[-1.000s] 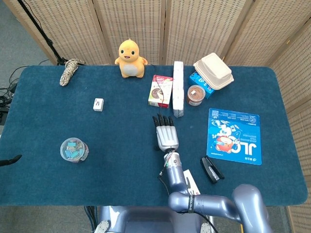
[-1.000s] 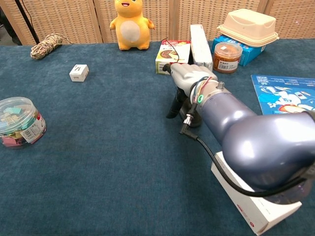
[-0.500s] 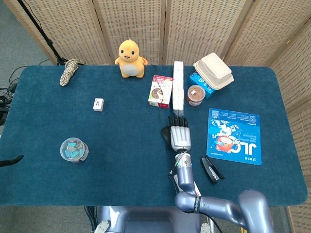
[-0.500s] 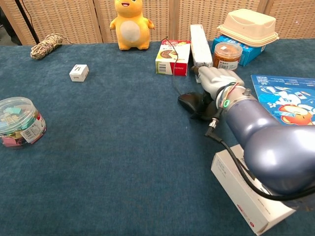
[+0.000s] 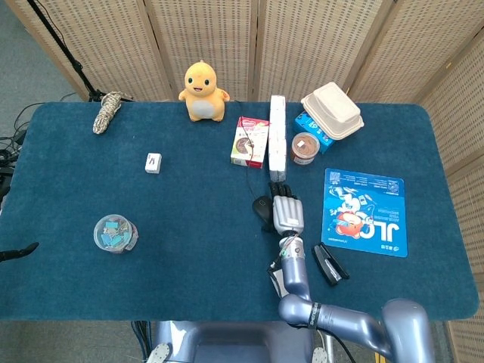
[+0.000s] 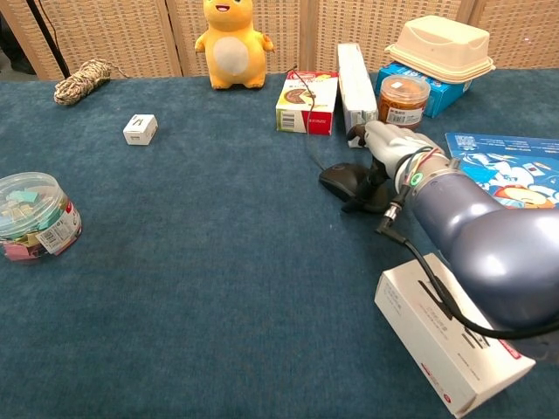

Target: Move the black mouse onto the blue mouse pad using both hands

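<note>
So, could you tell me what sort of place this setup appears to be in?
Probably an indoor lab or test area: a table with a blue cloth holds unrelated props such as a plush toy and a rope bundle, with folding wicker screens behind.

Right robot hand (image 5: 286,212) low over the table, fingers (image 6: 356,133) extended forward, forearm outstretched.

Black mouse (image 6: 339,179) half behind right hand (image 6: 384,148) (grip unclear)
</note>
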Robot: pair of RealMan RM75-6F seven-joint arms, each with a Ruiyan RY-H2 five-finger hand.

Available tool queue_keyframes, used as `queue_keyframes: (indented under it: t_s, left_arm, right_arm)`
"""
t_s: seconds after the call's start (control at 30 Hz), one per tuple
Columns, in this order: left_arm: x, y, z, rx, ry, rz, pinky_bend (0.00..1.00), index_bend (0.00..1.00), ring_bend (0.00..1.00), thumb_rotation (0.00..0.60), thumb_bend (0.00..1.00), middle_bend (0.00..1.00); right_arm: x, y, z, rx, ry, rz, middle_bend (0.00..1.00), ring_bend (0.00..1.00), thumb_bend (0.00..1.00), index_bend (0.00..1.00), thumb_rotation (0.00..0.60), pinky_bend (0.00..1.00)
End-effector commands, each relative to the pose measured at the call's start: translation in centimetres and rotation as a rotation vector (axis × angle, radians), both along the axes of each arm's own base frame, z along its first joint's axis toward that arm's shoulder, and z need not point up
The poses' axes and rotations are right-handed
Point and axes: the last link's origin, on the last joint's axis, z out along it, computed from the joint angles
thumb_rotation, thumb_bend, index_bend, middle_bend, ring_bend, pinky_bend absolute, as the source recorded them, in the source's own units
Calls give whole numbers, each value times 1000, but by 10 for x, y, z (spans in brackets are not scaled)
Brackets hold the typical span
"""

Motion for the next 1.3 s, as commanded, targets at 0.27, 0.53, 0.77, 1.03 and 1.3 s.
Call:
queue_keyframes:
  t_s: [0.27, 0.53, 0.77, 1.03, 1.3]
  left_arm:
    - [0, 1, 0, -6, -4, 1, 0, 0, 0, 600, 0, 0]
    - [0, 1, -2, -13, -5, 2, 0, 0, 0, 600, 0, 0]
    - [1, 3, -5, -27, -1, 3, 0, 0, 0, 600, 0, 0]
    - [2, 3, -9, -41, 6, 5, 0, 0, 0, 600, 0, 0]
    - [6, 4, -14, -63, 6, -5, 0, 0, 0, 600, 0, 0]
  right_arm:
    - [-3, -5, -3, -50, -27, 7, 469, 458, 326, 476, 600, 589]
    - [4, -4, 17, -104, -80, 54, 497, 483, 491, 510, 600, 611]
    - [3, -5, 73, -223, -136, 74, 513, 492, 571, 524, 600, 611]
    - [-39, -15, 138, -361, -144, -48, 513, 493, 604, 525, 600, 611]
    - [-114, -17, 161, -439, -137, -302, 515, 495, 630, 529, 600, 611]
